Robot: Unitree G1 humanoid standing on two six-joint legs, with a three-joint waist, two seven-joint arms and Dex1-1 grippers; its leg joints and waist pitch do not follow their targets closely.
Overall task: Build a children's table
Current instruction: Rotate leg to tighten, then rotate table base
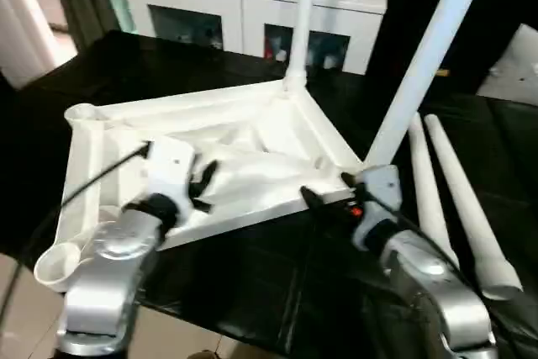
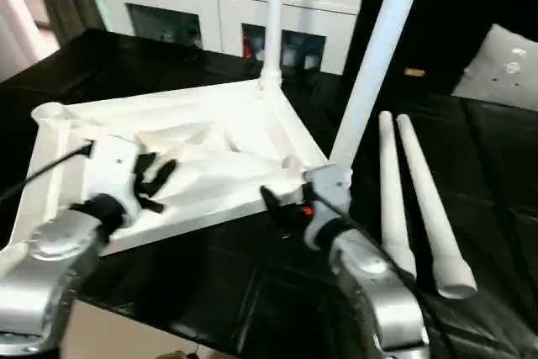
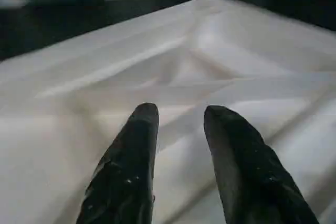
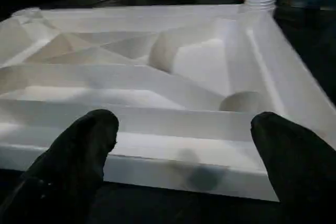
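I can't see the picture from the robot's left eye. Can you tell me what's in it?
A white table top lies upside down on a black surface, with two white legs already standing up from its right-hand corners and two more legs lying beside it. The robot's left end effector hovers over the ribbed underside, and the right end effector, open, is at the near edge.

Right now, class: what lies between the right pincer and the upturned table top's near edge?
Nothing: in the right wrist view the right pincer, fingers wide apart, faces the table top rim.
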